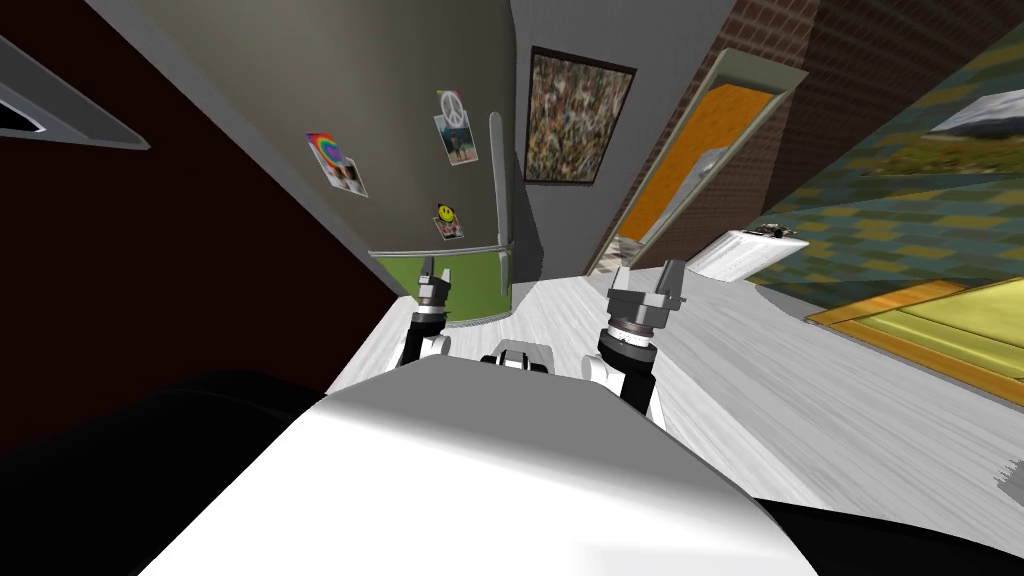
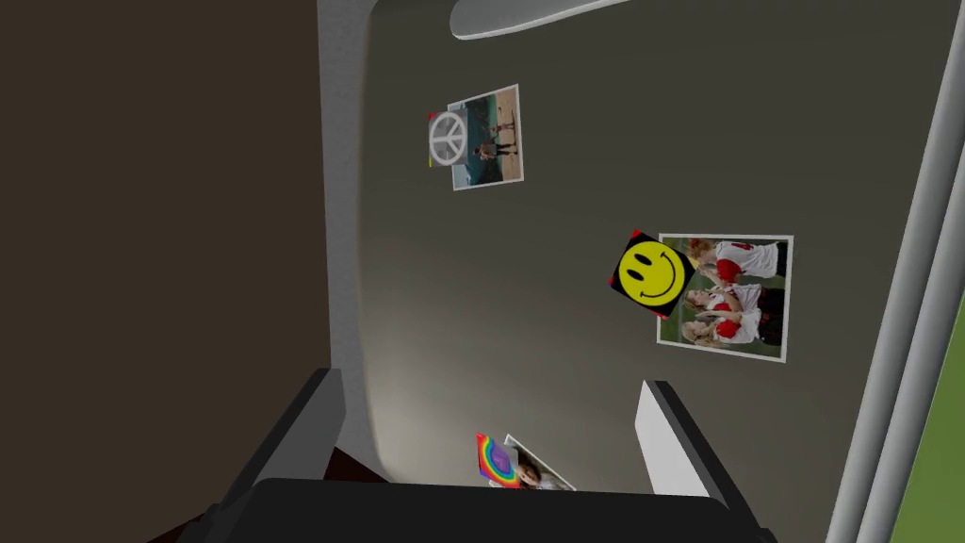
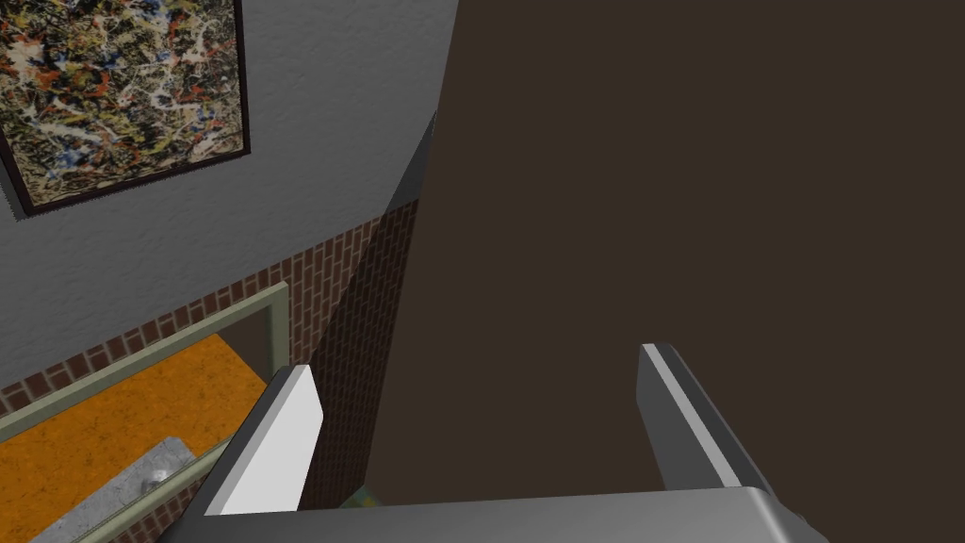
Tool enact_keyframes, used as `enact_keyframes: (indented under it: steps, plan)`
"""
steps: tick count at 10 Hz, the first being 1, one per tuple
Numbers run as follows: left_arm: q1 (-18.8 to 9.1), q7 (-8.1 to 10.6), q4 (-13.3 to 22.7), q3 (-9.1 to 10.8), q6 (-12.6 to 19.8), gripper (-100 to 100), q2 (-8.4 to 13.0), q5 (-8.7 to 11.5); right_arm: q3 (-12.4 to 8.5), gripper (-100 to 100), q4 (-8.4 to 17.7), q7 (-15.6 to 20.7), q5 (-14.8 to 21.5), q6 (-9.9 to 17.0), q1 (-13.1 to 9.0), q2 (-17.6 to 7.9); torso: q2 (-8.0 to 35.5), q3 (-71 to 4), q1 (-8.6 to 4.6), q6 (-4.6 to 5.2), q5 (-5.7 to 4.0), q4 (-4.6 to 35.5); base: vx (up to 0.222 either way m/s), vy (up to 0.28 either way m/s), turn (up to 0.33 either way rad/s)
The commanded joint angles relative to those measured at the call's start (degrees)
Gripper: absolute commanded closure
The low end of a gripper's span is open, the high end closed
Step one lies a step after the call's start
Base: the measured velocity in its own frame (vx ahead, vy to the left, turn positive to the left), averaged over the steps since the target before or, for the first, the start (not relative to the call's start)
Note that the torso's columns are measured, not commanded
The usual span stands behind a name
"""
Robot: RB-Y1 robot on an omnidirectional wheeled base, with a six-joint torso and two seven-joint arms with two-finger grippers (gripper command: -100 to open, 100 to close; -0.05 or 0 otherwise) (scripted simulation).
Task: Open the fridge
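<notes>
The fridge (image 1: 400, 120) stands just ahead of me and to my left. Its dark grey upper door (image 2: 528, 302) carries photos and a smiley sticker (image 2: 650, 271), and its lower door (image 1: 470, 285) is green. A light grey upright handle (image 1: 495, 170) runs down the door's right edge, and its end (image 2: 528, 13) shows beyond my left gripper. My left gripper (image 1: 436, 275) (image 2: 485, 419) is open and points at the upper door, short of it, with nothing between its fingers. A grey band (image 2: 895, 311) divides the two doors. My right gripper (image 1: 655, 285) (image 3: 476, 424) is open and empty, off to the fridge's right.
A dark brown wall (image 1: 150, 280) flanks the fridge closely on the left. A grey wall with a painting (image 1: 575, 115) lies behind it, then a doorway with an orange panel (image 1: 690, 150). Pale plank floor (image 1: 800, 380) spreads to the right, with a white object (image 1: 750, 252) and a yellow panelled piece with a wooden frame.
</notes>
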Motion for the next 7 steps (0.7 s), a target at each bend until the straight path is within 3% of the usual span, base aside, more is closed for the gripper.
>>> enact_keyframes:
  steps: [1, 3, 7]
  plan:
    - [-0.47, -0.17, 1.69, 0.46, -1.19, -100, 3.52, 0.21, 0.00, 0, 0.00, 0.00, 0.00, 0.00, 0.00, 0.00, 0.04, -0.05, 0.05, 0.00, 0.01, 0.05, 0.092, -0.050, 0.034]
    - [-1.18, -0.42, 4.38, 1.14, -3.01, -100, 5.94, 0.52, 0.00, 0, 0.00, 0.00, 0.00, 0.00, 0.00, 0.00, 0.16, 0.01, 0.06, 0.00, 0.02, 0.10, 0.130, -0.072, 0.056]
    - [-2.50, -0.90, 9.37, 2.41, -6.42, -100, 7.76, 1.09, 0.00, 0, 0.00, 0.00, 0.00, 0.00, 0.01, 0.00, 0.28, 0.08, 0.13, 0.00, 0.04, 0.13, 0.179, -0.102, 0.060]
